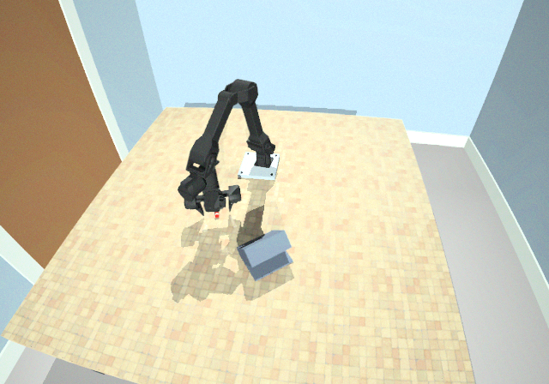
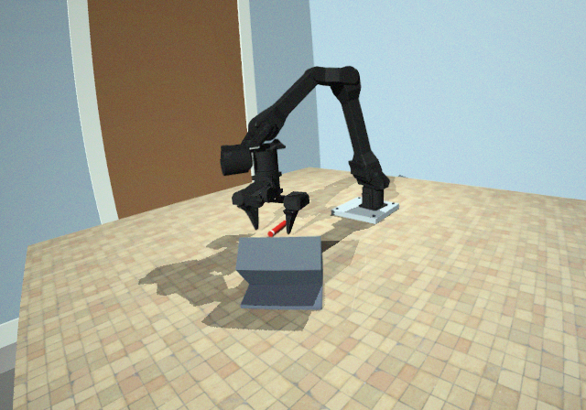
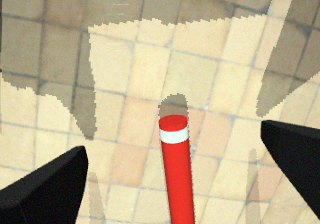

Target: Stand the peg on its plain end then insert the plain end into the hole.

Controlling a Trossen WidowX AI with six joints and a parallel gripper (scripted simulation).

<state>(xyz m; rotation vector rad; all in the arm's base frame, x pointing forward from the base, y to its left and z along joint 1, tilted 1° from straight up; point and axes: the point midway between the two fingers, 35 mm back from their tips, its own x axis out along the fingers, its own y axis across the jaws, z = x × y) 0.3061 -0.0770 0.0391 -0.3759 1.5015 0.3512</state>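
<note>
A red peg point(image 3: 176, 169) with a white band near one end lies flat on the table. In the wrist view its banded end points toward the camera, and it lies midway between my two fingers. My gripper point(image 2: 272, 223) is wide open, pointing down, with its fingertips low on either side of the peg point(image 2: 276, 228) and not touching it. In the top view only the peg's tip point(image 1: 216, 215) shows below the gripper point(image 1: 215, 210). The grey sloped panel point(image 2: 280, 269) stands just in front of the peg; its hole faces away and is hidden.
The arm's white base plate point(image 1: 259, 165) is behind the gripper. The panel point(image 1: 265, 254) stands close in front and to the right of the gripper. Walls and a brown door panel lie beyond the table's edges.
</note>
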